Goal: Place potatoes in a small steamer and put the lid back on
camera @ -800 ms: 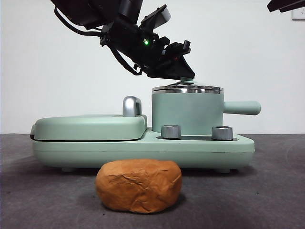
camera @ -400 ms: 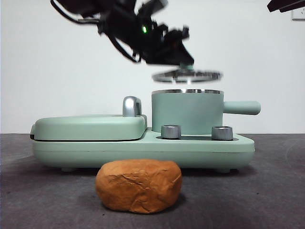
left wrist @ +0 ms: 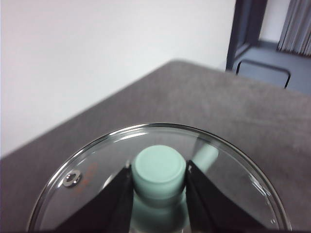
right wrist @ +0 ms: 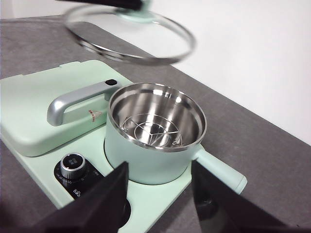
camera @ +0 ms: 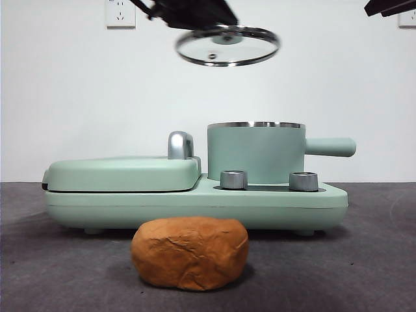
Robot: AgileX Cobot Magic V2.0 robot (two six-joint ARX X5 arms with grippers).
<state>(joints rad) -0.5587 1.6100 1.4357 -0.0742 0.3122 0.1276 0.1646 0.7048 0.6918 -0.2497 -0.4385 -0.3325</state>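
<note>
Holding the lid (camera: 227, 45) high over the worktop (camera: 377, 260), the left hand (left wrist: 159, 177) pinches its small mint-green knob (left wrist: 159, 170) between both jaws, one on each side. The glass disc hangs tilted, well above the small steamer (camera: 255, 153) and a bit off to the griddle side, prob. so the pot mouth stays free for loading. Seen from the right wrist cam, the steamer stands open w/ its steel rack (right wrist: 153, 132) bare inside; nothing in it yet.

The potato (camera: 190, 252) sits alone near the front edge of the worktop, apart from the cooker base (camera: 195, 205) behind it, untouched. Flat griddle lid w/ chrome handle (camera: 180, 144) lies shut beside the pot, not part of the job.

The right hand (right wrist: 158, 194) has its jaws spread, holding nothing, hovering up off the pot's handle side, poss. waiting for its turn at the potato. In the front view it's only a dark tip at the top corner.

Judgement: lid-off step looks done; potato pickup and drop-in not yet started. Lid prob. needs parking or holding clear meanwhile. Potato looks about as wide as the pot, so fit may be tight.
</note>
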